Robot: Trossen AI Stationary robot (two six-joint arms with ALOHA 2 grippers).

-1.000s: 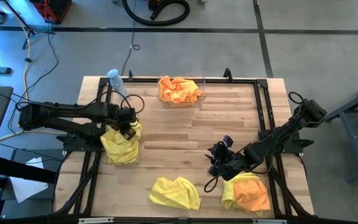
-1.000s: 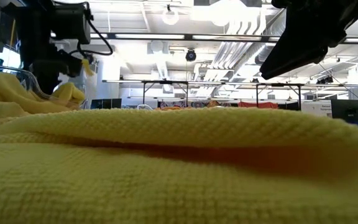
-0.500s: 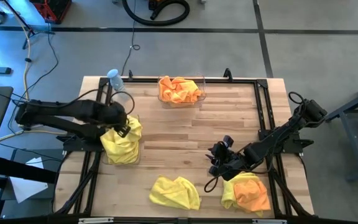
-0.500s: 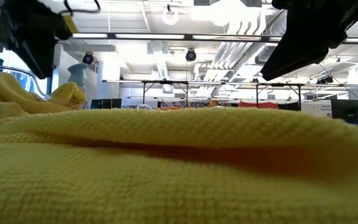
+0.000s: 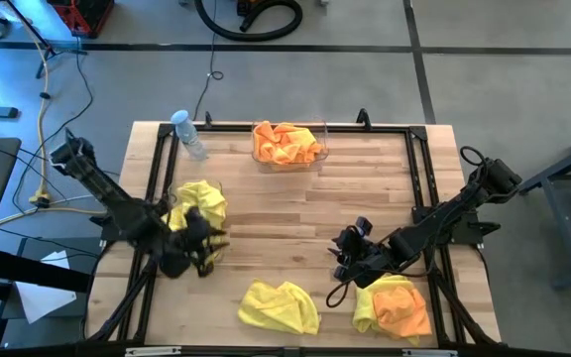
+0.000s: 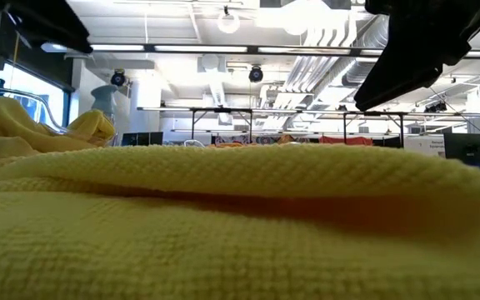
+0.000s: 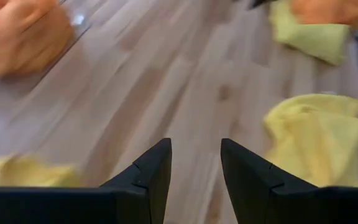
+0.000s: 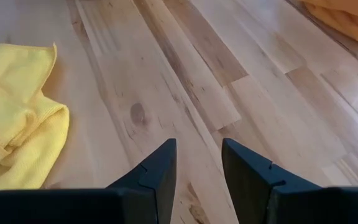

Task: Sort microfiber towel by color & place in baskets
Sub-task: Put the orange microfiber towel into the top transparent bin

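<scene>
Yellow towels (image 5: 198,203) fill a clear basket (image 5: 213,186) at left centre, the left gripper (image 5: 209,249) just below it, fingers parted and empty. Orange towels (image 5: 285,143) fill the top-centre basket (image 5: 319,151). One yellow towel (image 5: 280,305) lies bottom centre. Right gripper (image 5: 341,260) hovers parted, empty, beside a yellow-and-orange pile (image 5: 395,305) at lower right.

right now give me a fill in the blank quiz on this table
1. The basket at the table's far edge holds ____ towels.
2. The left gripper holds ____.
3. An orange towel lies on a ____ towel.
4. The bottle stands by the table's far ____ corner.

Missing: orange; nothing; yellow; left
</scene>
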